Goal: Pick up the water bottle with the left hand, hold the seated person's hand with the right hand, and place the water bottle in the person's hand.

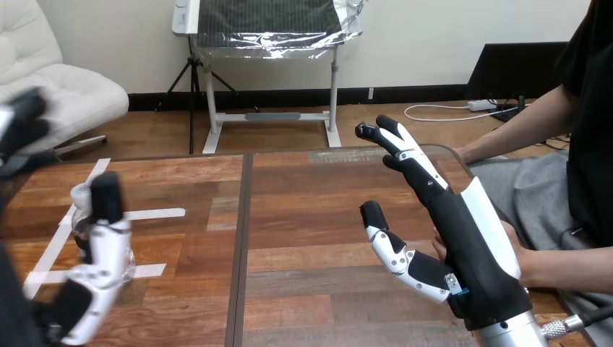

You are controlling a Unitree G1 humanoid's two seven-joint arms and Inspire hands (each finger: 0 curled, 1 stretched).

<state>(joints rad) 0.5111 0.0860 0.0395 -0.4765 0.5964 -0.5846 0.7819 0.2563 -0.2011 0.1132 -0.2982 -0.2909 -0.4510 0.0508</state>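
Note:
A clear water bottle (81,210) with a pale cap stands on the wooden table (303,217) at the near left, inside white tape marks. My left hand (101,271) is at the bottle: its thumb rises just right of it, its dark fingers hover blurred further left, and none of them is curled round the bottle. My right hand (463,246) is raised at the right with straight fingers and the thumb spread. The person's hand (515,242) lies just behind its palm, at the table's right edge. I cannot tell whether the two touch.
White tape strips (155,214) mark a box on the table's left part. A dark seam (242,238) splits the tabletop. The person's other forearm (520,130) reaches toward the far right corner of the table.

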